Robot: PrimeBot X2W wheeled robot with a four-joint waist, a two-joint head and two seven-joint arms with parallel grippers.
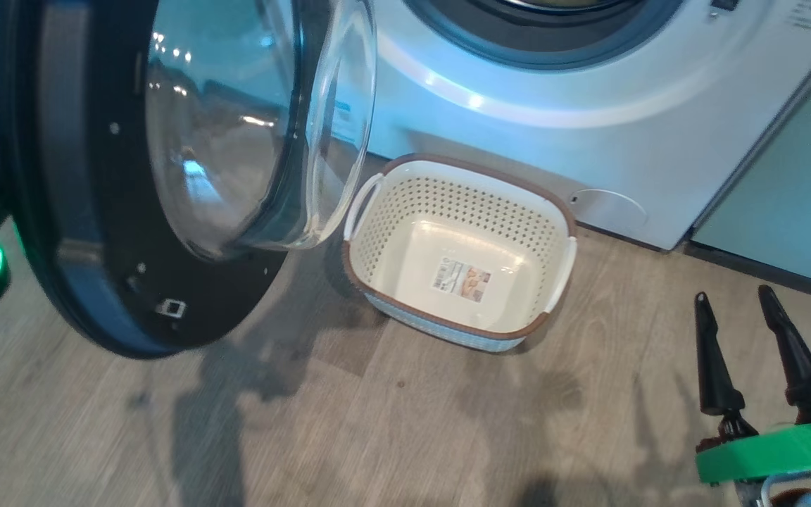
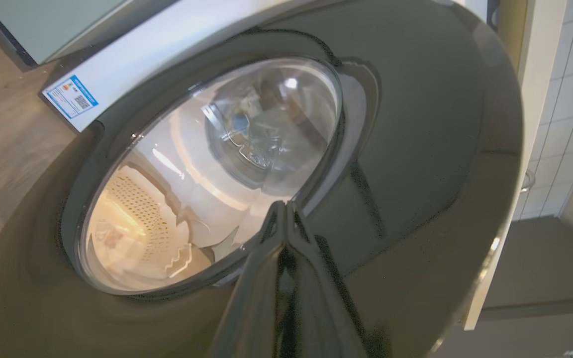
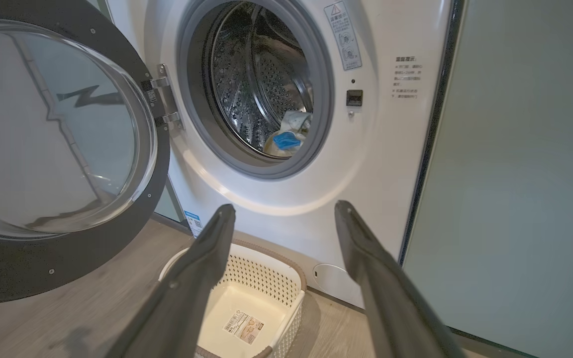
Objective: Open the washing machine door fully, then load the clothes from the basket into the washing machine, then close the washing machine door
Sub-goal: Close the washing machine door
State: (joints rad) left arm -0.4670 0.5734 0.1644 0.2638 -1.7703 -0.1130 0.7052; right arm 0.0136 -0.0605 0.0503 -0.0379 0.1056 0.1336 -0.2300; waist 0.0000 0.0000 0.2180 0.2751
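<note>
Some clothes (image 3: pixel 286 139) lay inside the washing machine (image 3: pixel 376 164), door (image 3: pixel 67 268) open!
Right gripper (image 1: pixel 732 294) gaped wide; left gripper (image 2: pixel 284 206) pinched narrow.

Glossy black door rim (image 2: pixel 430 129), shiny steel drum (image 3: pixel 246 74), probably plastic basket (image 1: pixel 462 201)

You faced a white washing machine (image 3: pixel 381 164), its gasket (image 3: pixel 324 114) grey, its drum (image 3: pixel 237 74) silver steel dotted with holes. The washing machine door (image 1: pixel 46 211) had a glossy black rim round clear glass (image 1: pixel 236 141). The basket (image 1: pixel 448 204) was cream-white with a brown rim and rows of holes in its walls, its label (image 1: pixel 462 278) white and tan. The clothes (image 3: pixel 286 136) were pale yellow with a blue patch. The sticker (image 2: pixel 71 96) was blue, the cabinet panel (image 3: pixel 515 199) pale green, the floor (image 1: pixel 377 422) grey-brown wood grain, the right gripper (image 1: pixel 732 294) black-fingered over a bright green bracket (image 1: pixel 771 451).
</note>
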